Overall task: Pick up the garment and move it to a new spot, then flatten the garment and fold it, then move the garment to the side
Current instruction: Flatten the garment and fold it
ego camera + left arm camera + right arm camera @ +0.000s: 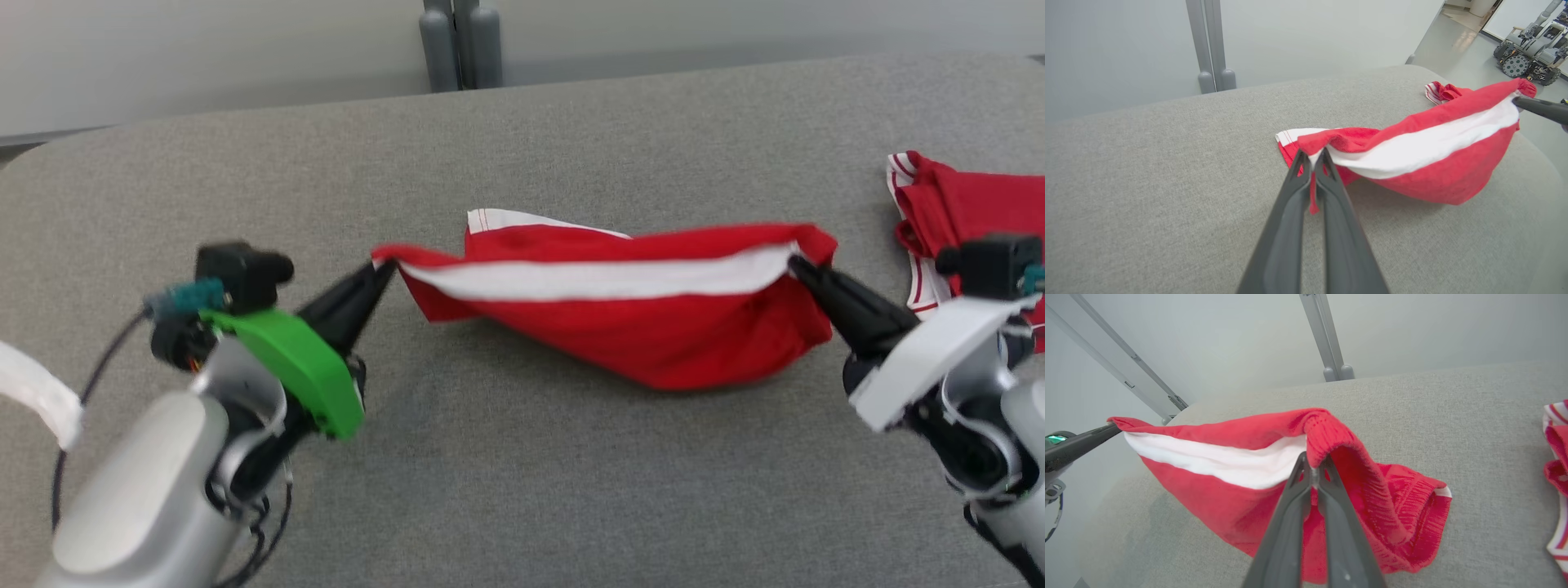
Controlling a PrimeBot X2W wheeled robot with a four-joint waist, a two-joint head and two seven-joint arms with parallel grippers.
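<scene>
The garment [620,318] is red with a broad white stripe, stretched between both grippers and lifted off the grey cushion, its belly sagging toward the surface. My left gripper [384,268] is shut on its left corner; in the left wrist view the left gripper [1314,157] pinches the red cloth [1433,163] there. My right gripper [798,265] is shut on the right end. In the right wrist view the right gripper [1312,463] clamps the ribbed hem of the garment [1216,490]. A white-edged corner [498,219] trails behind on the cushion.
A second red and white garment [963,212] lies crumpled at the right edge of the grey cushioned surface [522,490]. Grey posts [461,49] stand behind the far edge. A white strap [37,392] hangs at the left. Another wheeled robot [1531,53] stands on the floor beyond.
</scene>
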